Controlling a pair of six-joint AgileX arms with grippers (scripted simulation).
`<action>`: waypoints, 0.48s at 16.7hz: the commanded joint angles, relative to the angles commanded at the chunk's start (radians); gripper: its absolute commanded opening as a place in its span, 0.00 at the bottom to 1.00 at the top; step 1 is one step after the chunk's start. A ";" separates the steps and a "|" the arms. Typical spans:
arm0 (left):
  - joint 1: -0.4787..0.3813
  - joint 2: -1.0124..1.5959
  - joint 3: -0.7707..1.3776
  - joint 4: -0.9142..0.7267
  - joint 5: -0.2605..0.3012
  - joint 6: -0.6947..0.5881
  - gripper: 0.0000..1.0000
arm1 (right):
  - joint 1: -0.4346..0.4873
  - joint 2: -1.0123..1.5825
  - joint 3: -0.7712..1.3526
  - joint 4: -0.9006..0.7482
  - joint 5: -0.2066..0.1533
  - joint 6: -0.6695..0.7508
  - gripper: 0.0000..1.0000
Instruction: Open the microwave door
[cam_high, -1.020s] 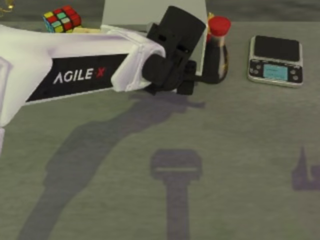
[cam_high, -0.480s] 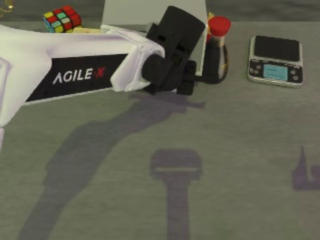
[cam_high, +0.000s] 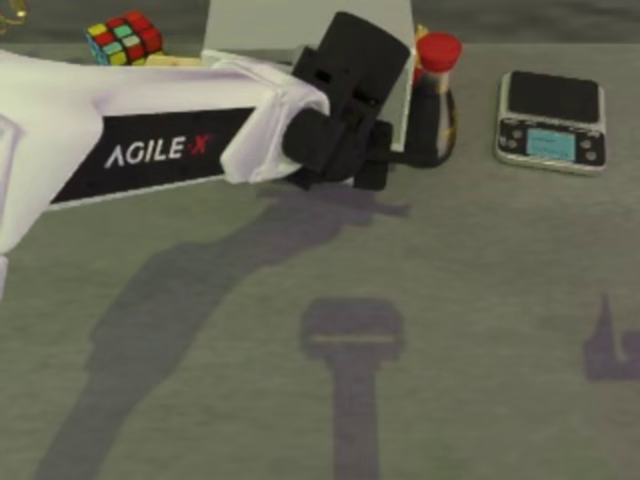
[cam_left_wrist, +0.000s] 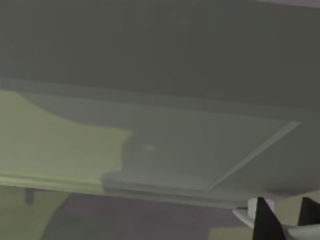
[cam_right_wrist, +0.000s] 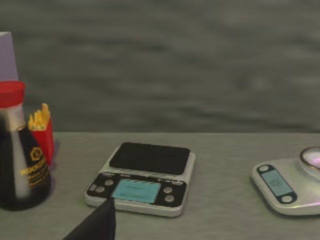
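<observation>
The microwave (cam_high: 270, 25) is sitting at the far edge of the counter (cam_high: 480, 300), slightly left of the middle, and most of its front is hidden in the top view behind the left arm. That arm is reaching across from the left side, and its black left end effector (cam_high: 385, 150) is hovering just before the microwave's front, close beside the soy sauce bottle (cam_high: 435, 100). How far its fingers are spread I cannot tell from above. In the left wrist view the door (cam_left_wrist: 165, 150) is filling the picture as a pale panel with a recessed window, seen very close, and two dark fingertips (cam_left_wrist: 265, 225) are showing at the edge, with a gap between them and nothing visibly held.

A Rubik's cube (cam_high: 123, 37) is lying to the microwave's left. A black-and-silver scale (cam_high: 552, 122) is resting to the right of the bottle, and the right wrist view is showing a box of fries (cam_right_wrist: 42, 132) behind the bottle and a white scale (cam_right_wrist: 287, 182) farther along.
</observation>
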 joint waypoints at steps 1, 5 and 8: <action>0.000 0.000 0.000 0.000 0.000 0.000 0.00 | 0.000 0.000 0.000 0.000 0.000 0.000 1.00; -0.008 0.002 0.005 0.001 0.007 -0.005 0.00 | 0.000 0.000 0.000 0.000 0.000 0.000 1.00; -0.003 -0.009 -0.017 0.009 0.016 0.013 0.00 | 0.000 0.000 0.000 0.000 0.000 0.000 1.00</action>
